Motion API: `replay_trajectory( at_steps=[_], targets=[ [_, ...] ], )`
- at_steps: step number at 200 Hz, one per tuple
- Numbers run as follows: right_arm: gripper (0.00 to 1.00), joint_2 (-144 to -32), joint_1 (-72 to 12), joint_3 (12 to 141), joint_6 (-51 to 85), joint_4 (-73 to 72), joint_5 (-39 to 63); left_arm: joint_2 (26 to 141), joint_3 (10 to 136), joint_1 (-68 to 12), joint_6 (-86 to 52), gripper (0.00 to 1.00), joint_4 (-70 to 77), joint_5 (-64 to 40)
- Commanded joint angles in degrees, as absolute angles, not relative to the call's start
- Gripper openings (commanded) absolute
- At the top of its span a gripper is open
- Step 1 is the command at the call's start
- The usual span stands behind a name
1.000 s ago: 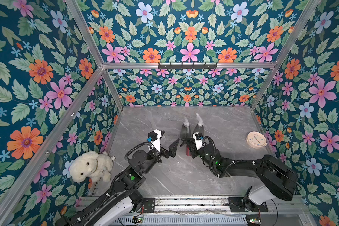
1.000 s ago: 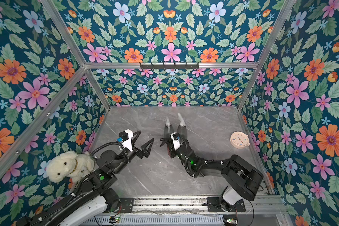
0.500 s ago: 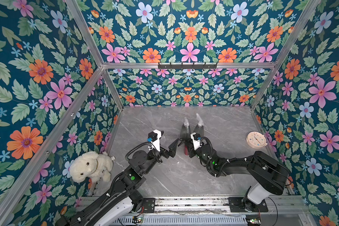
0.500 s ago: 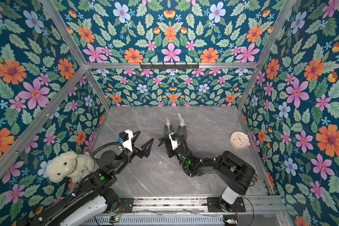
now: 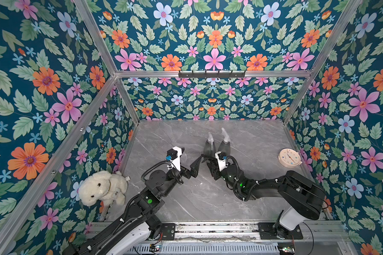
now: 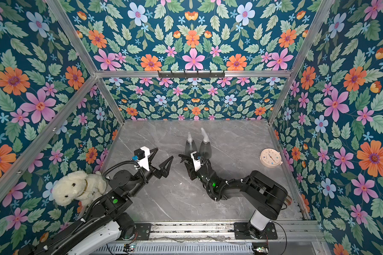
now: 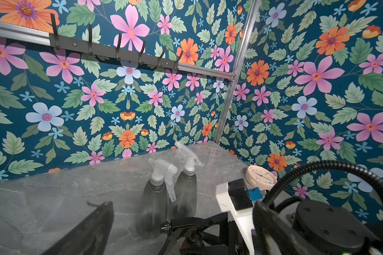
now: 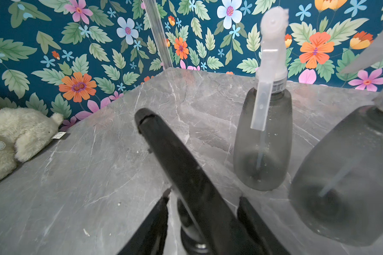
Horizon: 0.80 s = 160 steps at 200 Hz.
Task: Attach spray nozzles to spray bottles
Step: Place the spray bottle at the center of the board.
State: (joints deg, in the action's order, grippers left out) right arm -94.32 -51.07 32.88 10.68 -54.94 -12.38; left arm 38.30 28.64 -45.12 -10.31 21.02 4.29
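Two smoky-grey spray bottles (image 5: 209,148) (image 5: 224,147) stand side by side in both top views, each topped by a whitish spray nozzle (image 5: 210,137) (image 5: 225,133). Just in front of them my right gripper (image 8: 203,195) is open. Its fingers (image 8: 157,212) straddle the black spray nozzle (image 8: 181,159), with a gap on either side. A sliver of the red bottle (image 7: 184,244) shows under that nozzle in the left wrist view. My left gripper (image 6: 164,153) hangs wide open and empty, a little to the left of the right gripper (image 6: 185,161).
A white plush dog (image 5: 102,188) lies against the left wall. A round cream clock (image 5: 289,157) lies near the right wall. A black hook rail (image 5: 211,74) runs along the back wall, high above the grey marble table (image 5: 186,198).
My right gripper's jaws have spread apart from the black nozzle. The right arm crept slightly left and toward the back before that. The left arm has stayed put, open.
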Motion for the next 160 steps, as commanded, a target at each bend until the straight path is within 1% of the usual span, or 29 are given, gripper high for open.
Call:
replay_trajectory(
  at_steps=[1,53,97,160],
  targets=[
    [0.58,-93.65,-51.32,32.2,11.89,-55.73,-14.04,38.23,28.81,-45.08,-10.36,1.0,21.97,4.18],
    [0.63,-91.46,-51.52,30.28,12.29,-54.53,-15.35,37.97,28.83,-45.03,-10.28,1.0,22.05,4.13],
    [0.73,-89.31,-52.53,28.53,12.27,-53.63,-16.33,37.79,28.92,-45.09,-10.2,1.0,22.06,4.25],
    [0.79,-86.24,-53.85,26.44,13.25,-50.96,-17.78,37.83,29.43,-45.03,-10.11,1.0,21.88,4.64]
  ],
)
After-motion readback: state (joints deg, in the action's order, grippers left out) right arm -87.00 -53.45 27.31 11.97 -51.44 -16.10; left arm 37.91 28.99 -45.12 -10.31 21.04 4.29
